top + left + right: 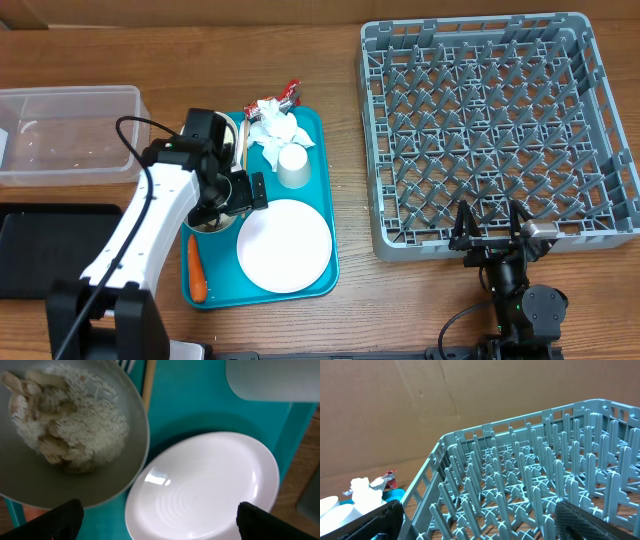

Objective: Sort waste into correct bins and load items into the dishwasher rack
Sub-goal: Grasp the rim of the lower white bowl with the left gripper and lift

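Observation:
My left gripper [235, 195] is open and empty, low over the teal tray [325, 200], between a white bowl [30, 480] of rice-and-nut scraps [65, 425] and the large white plate [283, 245]. In the left wrist view the plate [200, 485] lies between my open fingers [160, 527]. The small cup [292, 165], crumpled napkin [275, 128], foil wrapper [288, 93] and carrot [197, 268] are on the tray. My right gripper [490, 235] is open and empty at the front edge of the grey rack [495, 130].
The clear tub [65, 135] and the black tray [50, 250] sit left of the teal tray. A second bowl [228, 135] and fork tines [127, 364] lie behind my left gripper. The right wrist view shows the rack pegs [535, 475] and the napkin [362, 490].

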`<state>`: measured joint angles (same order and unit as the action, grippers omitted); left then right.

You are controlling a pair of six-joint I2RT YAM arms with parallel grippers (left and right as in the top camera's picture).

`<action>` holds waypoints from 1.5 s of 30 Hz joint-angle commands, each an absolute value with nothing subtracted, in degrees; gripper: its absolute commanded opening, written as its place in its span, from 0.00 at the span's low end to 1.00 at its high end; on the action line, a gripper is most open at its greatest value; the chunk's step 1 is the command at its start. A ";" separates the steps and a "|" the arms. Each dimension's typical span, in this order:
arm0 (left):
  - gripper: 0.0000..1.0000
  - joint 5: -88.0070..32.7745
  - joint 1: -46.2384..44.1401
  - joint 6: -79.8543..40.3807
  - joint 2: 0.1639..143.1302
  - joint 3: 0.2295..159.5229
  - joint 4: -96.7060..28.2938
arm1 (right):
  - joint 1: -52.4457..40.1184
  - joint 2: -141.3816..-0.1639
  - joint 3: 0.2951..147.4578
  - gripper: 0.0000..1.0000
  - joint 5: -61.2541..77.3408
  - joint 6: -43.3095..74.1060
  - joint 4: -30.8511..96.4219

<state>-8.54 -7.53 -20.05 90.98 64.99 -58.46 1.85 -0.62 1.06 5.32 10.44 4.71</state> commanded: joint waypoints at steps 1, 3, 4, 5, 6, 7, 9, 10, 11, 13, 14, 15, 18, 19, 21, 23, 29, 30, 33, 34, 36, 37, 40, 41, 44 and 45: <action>1.00 -3.60 -7.86 -23.24 93.25 65.69 -56.90 | 2.04 -0.16 0.47 1.00 4.97 9.98 4.40; 1.00 -3.57 -7.94 -24.03 94.56 65.69 -55.81 | 2.04 -0.16 0.47 1.00 4.97 9.98 4.40; 1.00 -3.60 -8.14 -24.71 95.35 65.69 -55.33 | 2.04 -0.16 0.47 1.00 4.97 9.98 4.38; 1.00 -3.62 -8.54 -25.15 96.09 65.69 -54.72 | 2.04 -0.16 0.47 1.00 4.97 9.98 4.38; 1.00 -3.42 -9.32 -25.41 97.27 65.69 -53.74 | 2.04 -0.16 0.47 1.00 4.97 9.98 4.38; 1.00 -2.70 -9.80 -25.43 97.84 65.69 -53.19 | 2.04 -0.16 0.47 1.00 4.97 9.98 4.40; 1.00 0.69 -10.81 -26.96 98.83 65.69 -52.64 | 2.04 -0.16 0.47 1.00 4.97 10.00 4.40; 1.00 2.90 -11.35 -28.53 99.22 65.69 -52.69 | 2.04 -0.16 0.47 1.00 4.97 9.98 4.38; 1.00 4.38 -11.64 -29.95 99.55 65.69 -52.71 | 2.04 -0.16 0.47 1.00 4.97 9.98 4.40; 0.97 5.17 -11.62 -31.86 99.70 65.69 -52.58 | 2.04 -0.16 0.47 1.00 4.97 9.98 4.38; 0.95 5.28 -11.60 -32.27 99.70 65.69 -52.38 | 2.04 -0.16 0.47 1.00 4.97 9.98 4.38; 0.91 5.48 -11.60 -32.45 99.70 65.69 -52.12 | 2.04 -0.16 0.47 1.00 4.97 9.98 4.38; 0.77 7.07 -11.62 -33.78 99.85 65.69 -51.27 | 2.04 -0.16 0.47 1.00 4.97 9.98 4.40; 0.76 7.03 -11.62 -33.95 99.90 65.69 -50.89 | 2.04 -0.16 0.47 1.00 4.97 10.00 4.38; 0.75 7.01 -11.60 -35.16 100.03 65.69 -50.63 | 2.04 -0.16 0.47 1.00 4.97 10.00 4.40; 0.74 6.68 -11.60 -35.83 100.03 65.69 -50.52 | 2.04 -0.16 0.47 1.00 4.97 10.00 4.38; 0.73 5.52 -11.66 -36.47 100.20 65.67 -50.30 | 2.04 -0.16 0.47 1.00 4.97 9.98 4.38; 0.74 5.52 -11.66 -36.47 100.31 65.67 -50.22 | 2.04 -0.16 0.47 1.00 4.97 9.98 4.40; 0.73 5.54 -11.66 -36.47 100.90 65.67 -50.24 | 2.04 -0.16 0.47 1.00 4.97 9.98 4.38; 0.73 5.54 -11.62 -36.47 101.12 65.67 -50.28 | 2.04 -0.16 0.47 1.00 4.97 9.98 4.38; 0.72 5.96 -11.62 -36.80 101.86 65.67 -50.06 | 2.04 -0.16 0.47 1.00 4.97 10.00 4.38; 0.72 6.15 -11.60 -37.39 102.37 65.67 -49.89 | 2.04 -0.16 0.47 1.00 4.97 9.98 4.38; 0.71 5.52 -11.62 -37.52 104.51 65.67 -48.80 | 2.04 -0.16 0.47 1.00 4.97 9.98 4.40; 0.69 5.50 -11.64 -37.50 105.16 65.67 -48.56 | 2.04 -0.16 0.47 1.00 4.97 9.98 4.40; 0.64 5.98 -11.66 -37.50 106.06 65.69 -48.51 | 2.04 -0.16 0.47 1.00 4.97 10.00 4.38; 0.64 6.11 -11.55 -37.45 106.06 65.76 -48.53 | 2.04 -0.16 0.47 1.00 4.97 10.00 4.38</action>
